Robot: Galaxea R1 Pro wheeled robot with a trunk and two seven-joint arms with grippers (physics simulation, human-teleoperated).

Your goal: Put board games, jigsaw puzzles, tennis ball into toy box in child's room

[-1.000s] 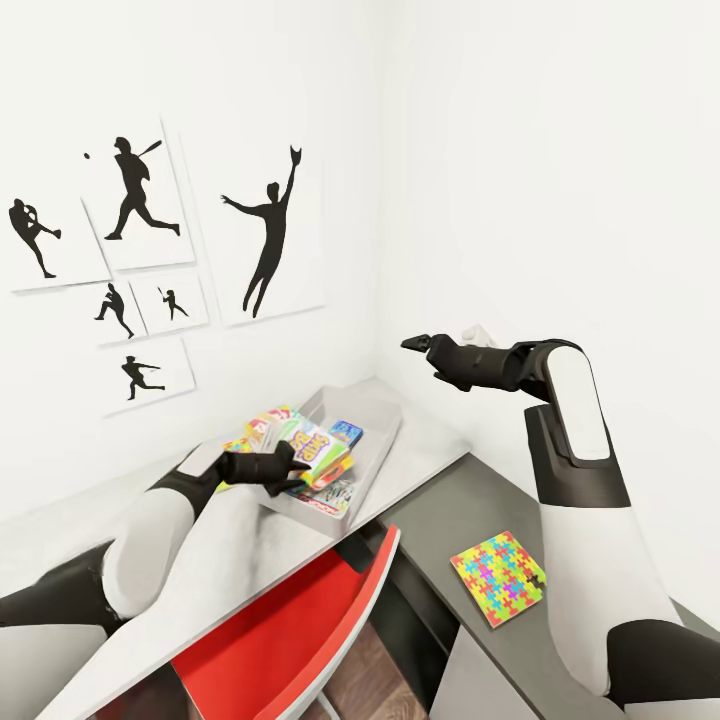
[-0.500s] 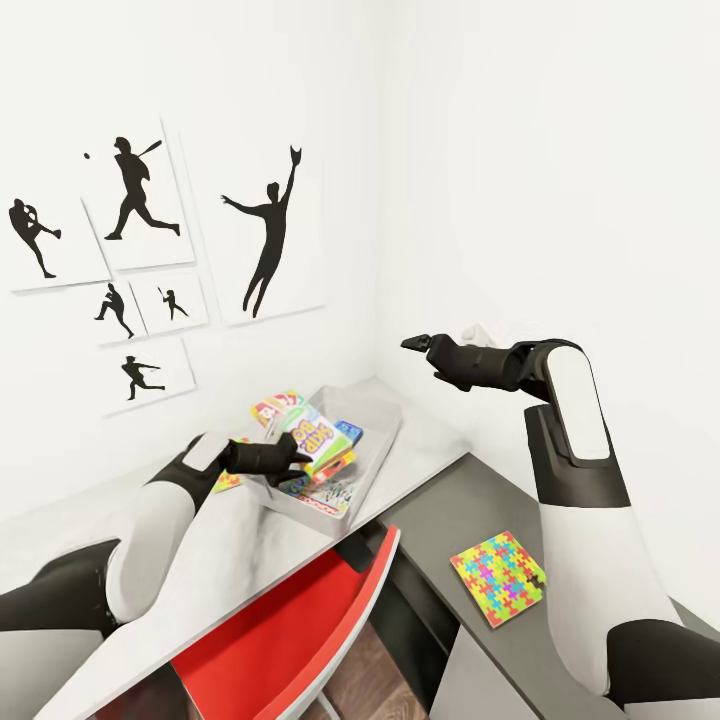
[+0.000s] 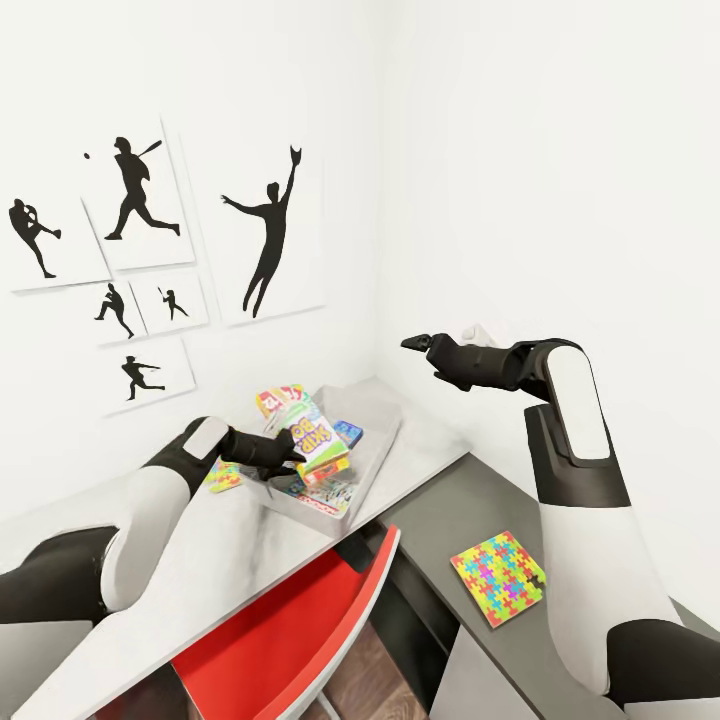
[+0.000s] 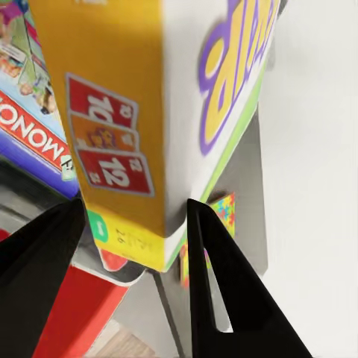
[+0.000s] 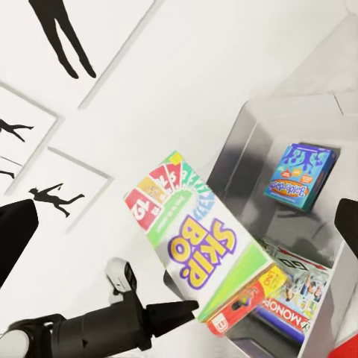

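White walls with baseball silhouette prints back the corner, and the table runs into it in the head view. Compared to a second ago, the left gripper has lifted a bit, tipping the Skip-Bo game up on edge over the toy box. Before, that box lay flatter across the bin; now it stands steeper, its top poking out past the far left side. That uncovers a puzzle on the table beside the left forearm, so that one isn't in the bin yet. The second puzzle sits on the lower dark section, well apart from the bin, same as before. The right gripper hangs above the table, same spot, holding nothing; I can't tell how wide it's spread. A red chair is tucked under the table.

Left wrist view: both dark fingers sit either side of the game's lower corner, so I'd say it's clamped. A Monopoly box lies beyond it, plus a sliver of puzzle.

Right wrist view: the left gripper pinches the game at its bottom corner, tilted over the bin. Inside there's the Monopoly box and a small blue box. My guess is the game is being re-seated to drop in properly; both puzzles remain to go in.
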